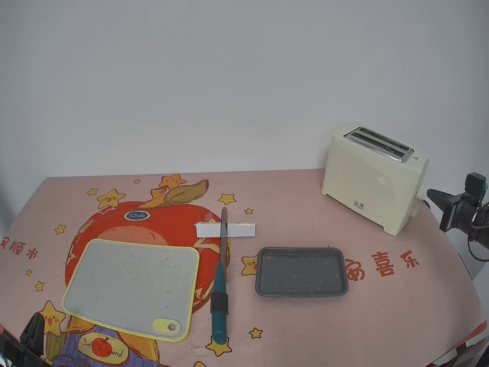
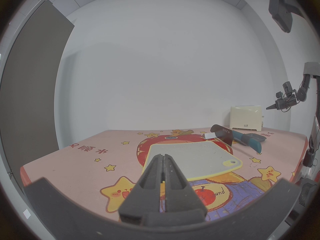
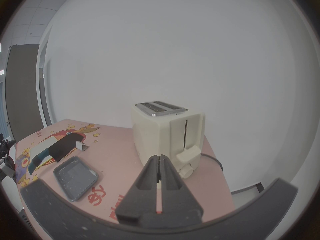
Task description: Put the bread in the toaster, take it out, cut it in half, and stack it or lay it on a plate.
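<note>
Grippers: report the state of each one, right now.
Left gripper: closed, holding nothing.
Right gripper: closed, holding nothing.

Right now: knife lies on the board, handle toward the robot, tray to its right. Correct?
Not on the board. The knife lies on the table between the board and the tray, blade across a white strip. Handle toward the robot and tray to its right both hold. The head view shows it.

Cream toaster point(image 1: 374, 182), grey plate point(image 1: 301, 272), seemingly speckled board point(image 1: 130, 286).
</note>
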Robot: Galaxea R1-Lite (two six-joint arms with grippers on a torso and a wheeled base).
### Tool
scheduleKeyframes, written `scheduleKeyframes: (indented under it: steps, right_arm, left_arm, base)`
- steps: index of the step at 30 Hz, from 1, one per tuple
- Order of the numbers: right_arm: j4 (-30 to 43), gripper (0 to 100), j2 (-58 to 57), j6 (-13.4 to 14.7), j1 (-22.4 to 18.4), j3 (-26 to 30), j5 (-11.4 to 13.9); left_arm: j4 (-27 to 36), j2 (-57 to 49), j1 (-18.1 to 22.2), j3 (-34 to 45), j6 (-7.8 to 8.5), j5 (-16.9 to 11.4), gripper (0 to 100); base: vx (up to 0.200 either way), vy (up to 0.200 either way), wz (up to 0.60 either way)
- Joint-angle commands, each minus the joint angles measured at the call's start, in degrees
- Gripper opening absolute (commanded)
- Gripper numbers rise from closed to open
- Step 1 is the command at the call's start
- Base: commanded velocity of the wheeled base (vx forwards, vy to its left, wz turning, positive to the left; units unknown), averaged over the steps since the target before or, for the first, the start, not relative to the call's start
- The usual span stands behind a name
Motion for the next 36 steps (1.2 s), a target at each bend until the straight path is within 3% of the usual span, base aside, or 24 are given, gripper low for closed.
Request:
scheduleKeyframes:
  steps: [1, 13, 36]
  right_arm:
    - [-4.75, 0, 2.04, 0.25, 0.88, 1.46, -0.05]
    - [-5.54, 0, 1.69, 0.52, 3.16, 2.25, -1.81]
    - [-5.37, 0, 1.51, 0.52, 5.54, 3.92, -1.9]
  left_arm:
    - [0.0, 0.04, 0.0, 0.92, -0.01, 0.03, 0]
    - [0.0, 0.04, 0.0, 0.92, -0.01, -0.06, 0]
    - [0.0, 0.04, 0.0, 0.92, -0.01, 0.03, 0]
  base:
    - [0.0, 0.0, 0.0]
    - [0.0, 0.0, 0.0]
    - [0.0, 0.0, 0.0]
